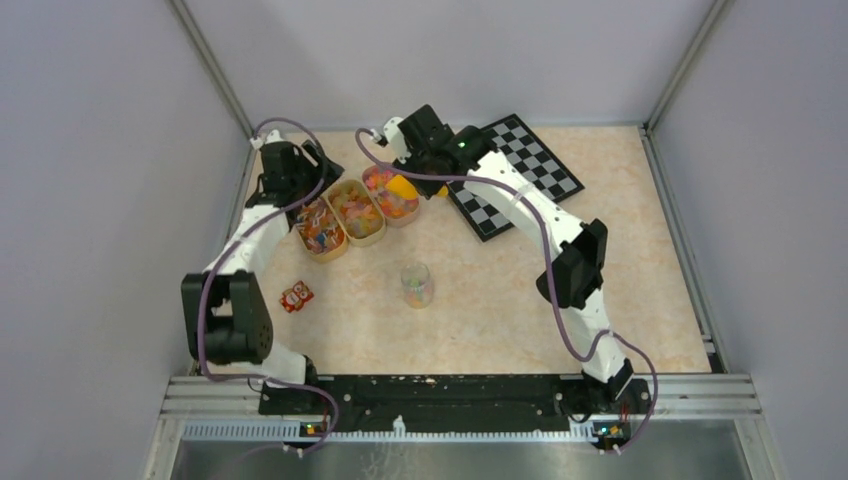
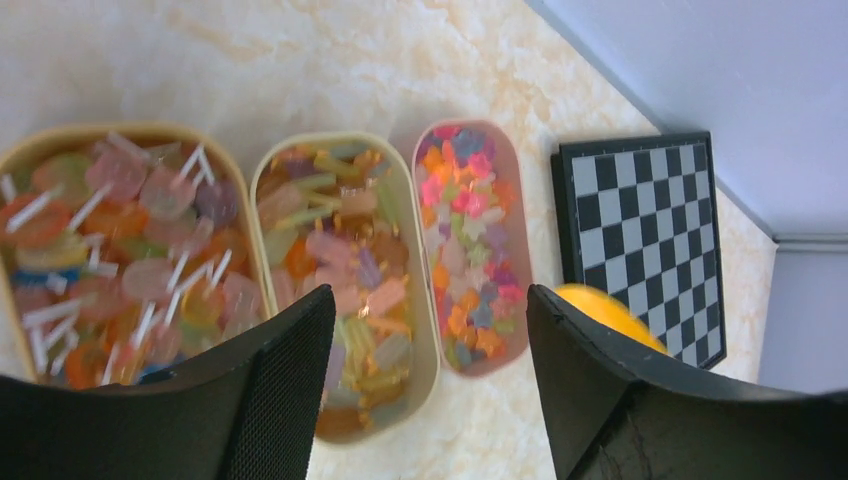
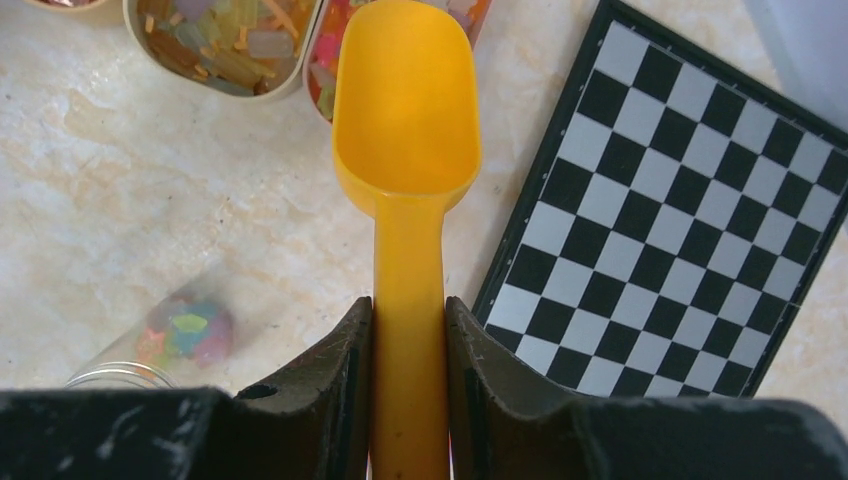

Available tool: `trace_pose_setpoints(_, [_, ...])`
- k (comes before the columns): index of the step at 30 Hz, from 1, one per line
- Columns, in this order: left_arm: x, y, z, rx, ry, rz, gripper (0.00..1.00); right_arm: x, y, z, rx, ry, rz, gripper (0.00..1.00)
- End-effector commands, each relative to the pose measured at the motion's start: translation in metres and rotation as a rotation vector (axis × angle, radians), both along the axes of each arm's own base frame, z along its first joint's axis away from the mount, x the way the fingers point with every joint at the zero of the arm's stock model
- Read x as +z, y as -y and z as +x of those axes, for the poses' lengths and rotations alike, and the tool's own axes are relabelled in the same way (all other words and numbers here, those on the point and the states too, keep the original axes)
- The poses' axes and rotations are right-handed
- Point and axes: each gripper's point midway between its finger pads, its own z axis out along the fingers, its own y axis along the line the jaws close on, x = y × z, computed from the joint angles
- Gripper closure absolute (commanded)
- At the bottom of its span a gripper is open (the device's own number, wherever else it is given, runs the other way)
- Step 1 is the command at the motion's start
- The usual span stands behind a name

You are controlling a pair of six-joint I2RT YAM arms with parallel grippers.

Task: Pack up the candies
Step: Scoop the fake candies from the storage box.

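At the table's (image 1: 500,300) left, a small red packet (image 1: 296,296) lies apart from the work, its print too small to read; no other brand or lettering is legible. Above three oblong trays the left gripper (image 2: 430,300) hangs with jaws spread and nothing between them, over the lollipop tray (image 2: 22,150) and the middle tray (image 2: 262,170). The candies (image 2: 466,250), tiny mixed sweets, fill the rightmost pink tray (image 2: 481,372), and a few more sit in the clear jar (image 1: 417,285) standing nearer the arms. The right gripper (image 3: 408,310) pinches the handle of the yellow scoop (image 3: 405,150), whose bowl is empty. The scoop's long axis runs straight out from the fingers, and its lip reaches the near end of the pink tray, so the sweets lie just ahead of the mouth and slightly left. The right arm looks better placed to dig. The chessboard (image 3: 680,220) lies at right.
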Motion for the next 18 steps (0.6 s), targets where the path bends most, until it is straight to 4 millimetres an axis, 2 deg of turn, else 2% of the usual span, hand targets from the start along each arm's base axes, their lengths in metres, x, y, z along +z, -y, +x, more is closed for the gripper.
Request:
trace_pose_setpoints(1, [0.023, 0.004, 0.058, -0.101, 0.110, -0.050, 0.26, 0.002, 0.000, -0.004, -0.008, -0.026, 0.020, 1.00])
trace_pose_setpoints(6, [-0.016, 0.019, 0.098, -0.243, 0.076, -0.069, 0.34, -0.011, -0.002, 0.000, -0.005, -0.041, 0.011, 1.00])
trace_pose_setpoints(8, [-0.030, 0.026, 0.107, -0.311, 0.068, -0.090, 0.36, -0.016, -0.004, 0.000, -0.004, -0.051, 0.008, 1.00])
trace_pose_setpoints(13, [-0.032, 0.033, 0.124, -0.374, 0.095, -0.110, 0.40, -0.025, -0.004, 0.005, -0.022, -0.062, -0.023, 1.00])
trace_pose_setpoints(18, [-0.051, 0.034, 0.145, -0.432, 0.061, -0.164, 0.42, -0.039, -0.009, 0.010, -0.019, -0.068, -0.034, 1.00])
